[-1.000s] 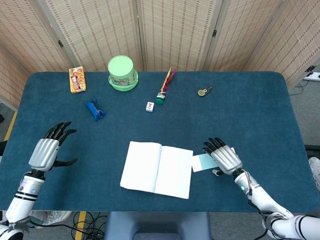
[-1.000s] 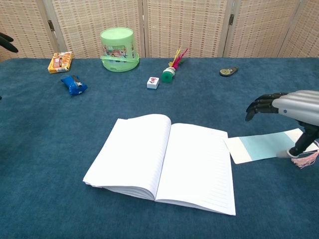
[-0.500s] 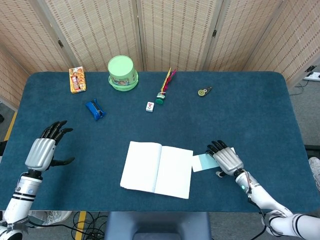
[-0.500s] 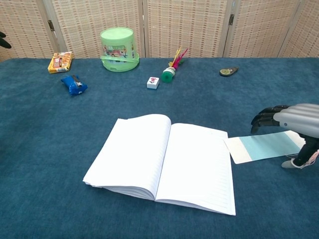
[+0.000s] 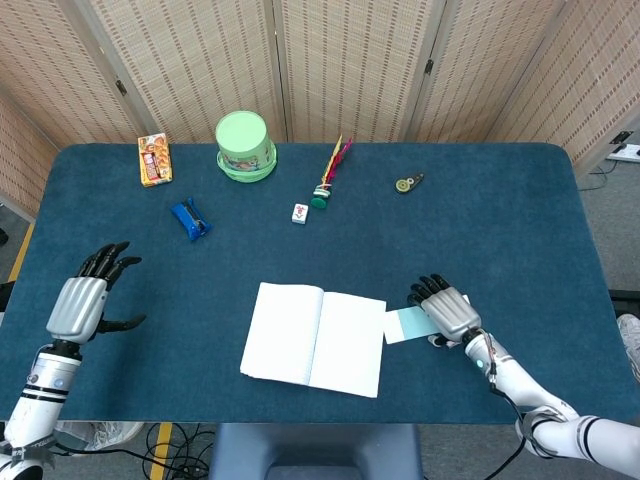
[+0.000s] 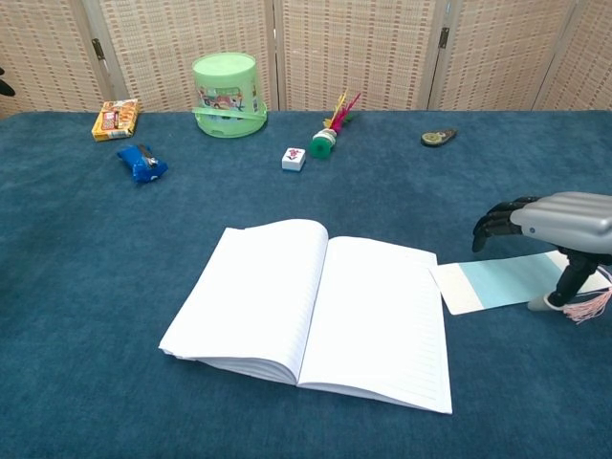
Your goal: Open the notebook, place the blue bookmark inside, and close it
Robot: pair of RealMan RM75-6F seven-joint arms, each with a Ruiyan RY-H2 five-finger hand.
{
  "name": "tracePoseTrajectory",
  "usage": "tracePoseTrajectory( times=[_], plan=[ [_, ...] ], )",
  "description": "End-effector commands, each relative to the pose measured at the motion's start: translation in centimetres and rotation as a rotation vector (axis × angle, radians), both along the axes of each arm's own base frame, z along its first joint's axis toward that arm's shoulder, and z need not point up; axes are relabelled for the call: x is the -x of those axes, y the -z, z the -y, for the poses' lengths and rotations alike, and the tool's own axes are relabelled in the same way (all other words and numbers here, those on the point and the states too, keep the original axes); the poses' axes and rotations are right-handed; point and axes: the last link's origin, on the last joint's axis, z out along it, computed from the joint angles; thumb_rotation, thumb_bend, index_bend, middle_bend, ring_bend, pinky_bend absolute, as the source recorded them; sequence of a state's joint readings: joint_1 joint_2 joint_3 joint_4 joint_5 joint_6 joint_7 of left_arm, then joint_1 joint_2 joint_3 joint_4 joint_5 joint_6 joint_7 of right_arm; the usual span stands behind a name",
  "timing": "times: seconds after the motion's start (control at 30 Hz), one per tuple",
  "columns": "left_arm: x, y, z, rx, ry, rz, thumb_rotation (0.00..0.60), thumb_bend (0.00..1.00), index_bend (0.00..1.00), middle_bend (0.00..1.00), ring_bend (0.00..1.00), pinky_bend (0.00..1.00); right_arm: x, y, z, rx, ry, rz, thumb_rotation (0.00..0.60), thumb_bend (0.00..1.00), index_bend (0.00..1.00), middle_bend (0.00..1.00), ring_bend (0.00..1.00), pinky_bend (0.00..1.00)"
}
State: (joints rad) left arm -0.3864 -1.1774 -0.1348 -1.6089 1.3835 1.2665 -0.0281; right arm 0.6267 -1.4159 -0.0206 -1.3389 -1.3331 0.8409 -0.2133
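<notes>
Beside the open notebook, bookmark lies crosswise

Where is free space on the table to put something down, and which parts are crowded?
The table is bare right of the tape measure, down to the right hand over the bookmark. Another bare patch lies between the left hand and the notebook. The far left edge is crowded: box, tub, shuttlecock, tile, blue packet.
</notes>
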Motion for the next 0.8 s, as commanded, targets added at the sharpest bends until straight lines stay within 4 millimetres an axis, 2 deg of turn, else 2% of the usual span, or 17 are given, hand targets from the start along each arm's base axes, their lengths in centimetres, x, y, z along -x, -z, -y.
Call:
tracePoseTrajectory(
  times=[0.03,0.8],
  plan=[
    [0.06,-0.01,0.03,0.001,-0.002,0.001,0.6,0.13,0.22,0.08,0.06,0.15,-0.17,-0.01,0.21,-0.002,0.002,-0.002,0.6,0.12,0.25,0.12,0.0,0.07],
    [0.69,0.1,0.2,0.005,-0.018,0.007,0.6,0.13,0.22,0.08,0.06,0.15,-0.2,0.68,-0.02,-0.029,-0.002,-0.041,0.6,0.14,0.31,0.12,0.0,0.07]
  ],
)
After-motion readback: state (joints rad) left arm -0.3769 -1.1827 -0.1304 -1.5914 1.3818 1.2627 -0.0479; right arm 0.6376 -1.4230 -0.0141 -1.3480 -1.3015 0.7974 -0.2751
